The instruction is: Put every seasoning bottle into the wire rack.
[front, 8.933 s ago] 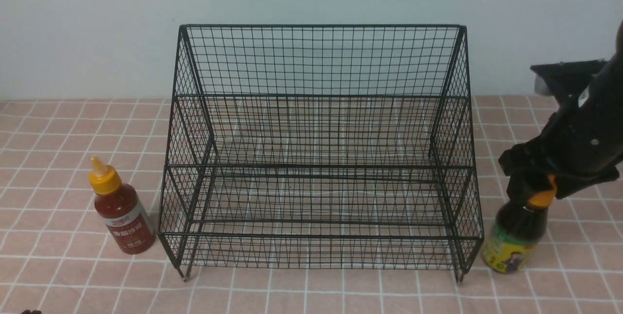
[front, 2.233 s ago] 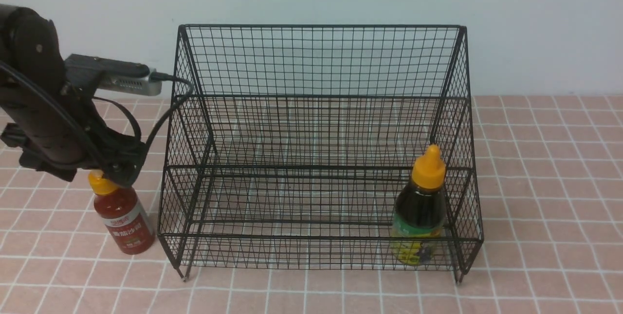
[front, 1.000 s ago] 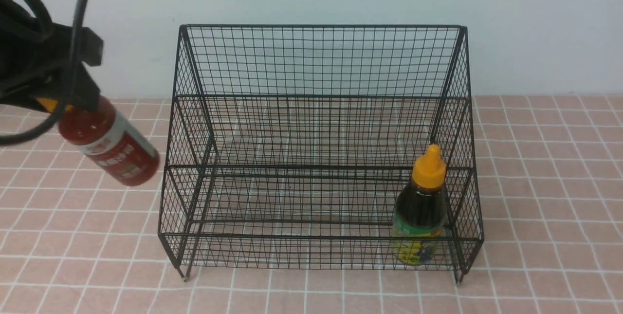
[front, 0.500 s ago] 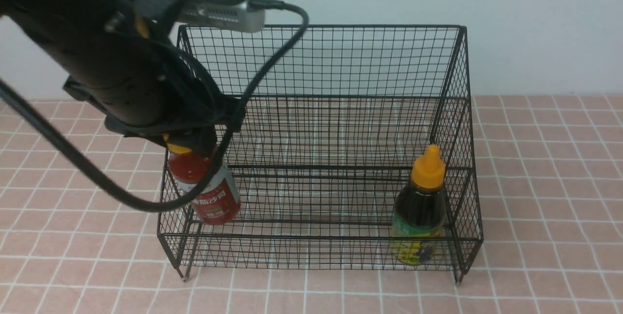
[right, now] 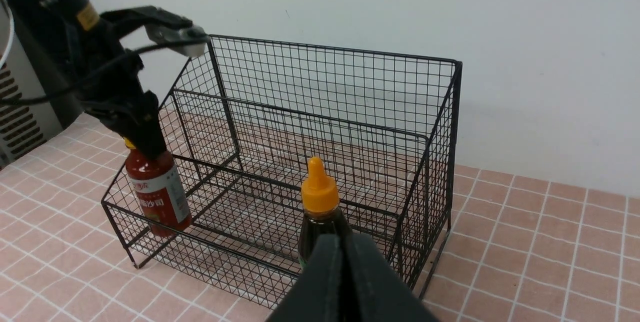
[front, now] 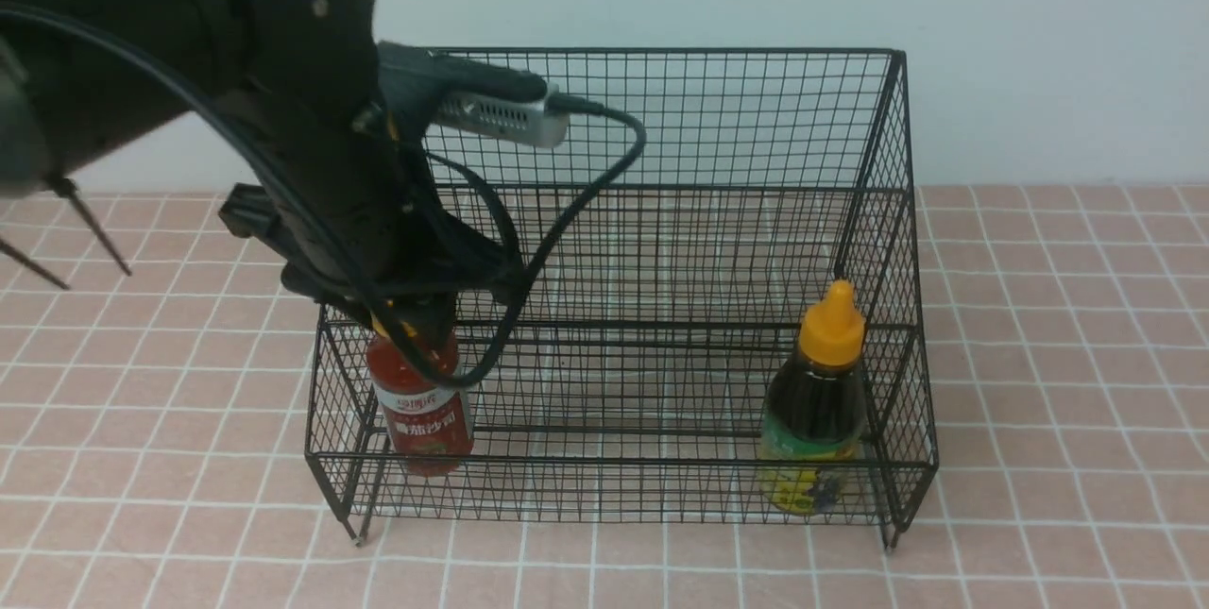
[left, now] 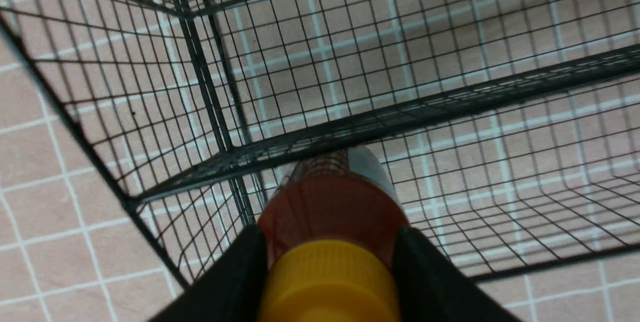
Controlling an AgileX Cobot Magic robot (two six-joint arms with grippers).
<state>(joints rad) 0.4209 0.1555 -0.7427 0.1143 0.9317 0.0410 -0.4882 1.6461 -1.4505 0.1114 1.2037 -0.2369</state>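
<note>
The left claw (front: 411,326) grips the red sauce bottle (front: 420,406) by its neck, low in the wire rack's (front: 661,118) near left corner. The right claw (right: 345,262) is closed and empty. If released before its base sits flat, the bottle may topple on the mesh.

Black left claw (left: 330,274) and arm (front: 312,165), looping cable (front: 643,139).

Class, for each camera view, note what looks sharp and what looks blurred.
Front view: the left arm is smeared, the wire rack and dark bottle crisp. Left wrist view: the yellow cap of the red bottle and the left gripper are soft, the rack beyond sharper. Right wrist view: the right gripper is blurred up close, the rack behind sharp.
</note>
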